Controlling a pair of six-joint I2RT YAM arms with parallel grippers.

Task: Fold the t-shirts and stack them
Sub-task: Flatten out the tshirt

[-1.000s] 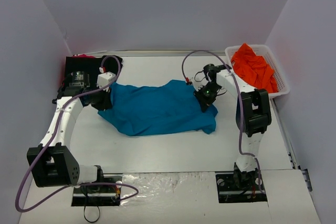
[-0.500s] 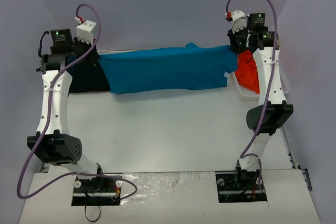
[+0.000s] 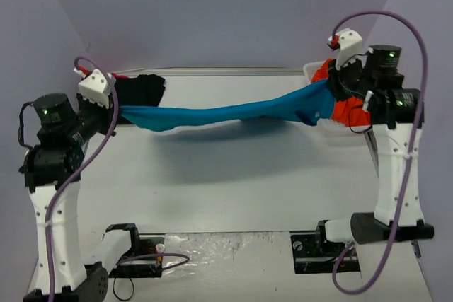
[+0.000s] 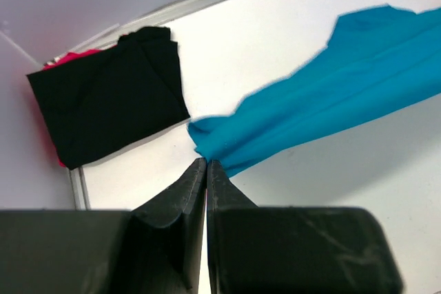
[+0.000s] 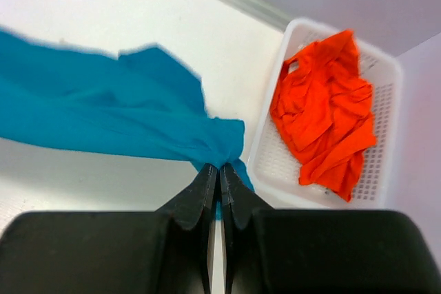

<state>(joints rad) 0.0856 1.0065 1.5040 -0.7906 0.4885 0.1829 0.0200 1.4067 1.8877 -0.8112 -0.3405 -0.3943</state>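
T-shirts, one teal (image 3: 226,112) pinched by left hand (image 4: 207,163), right hand (image 5: 219,168), one orange (image 5: 327,115), one black (image 4: 110,101)

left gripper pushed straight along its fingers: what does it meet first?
The teal-blue cloth t-shirt pinched at its tips; beyond, probably the white table, the folded black t-shirt lying off to one side.

White counter (image 3: 233,182), matte and flat. Three plain pale lavender-grey walls enclose it: back wall (image 3: 219,12), left wall (image 3: 28,26) and right wall (image 3: 432,5), both side walls angling inward toward the rear. Thin metal strip (image 3: 226,71) runs along the counter's far edge. Wrinkled glossy sheet (image 3: 226,249) at the near edge. Light even and diffuse; soft shadow band across mid-counter.
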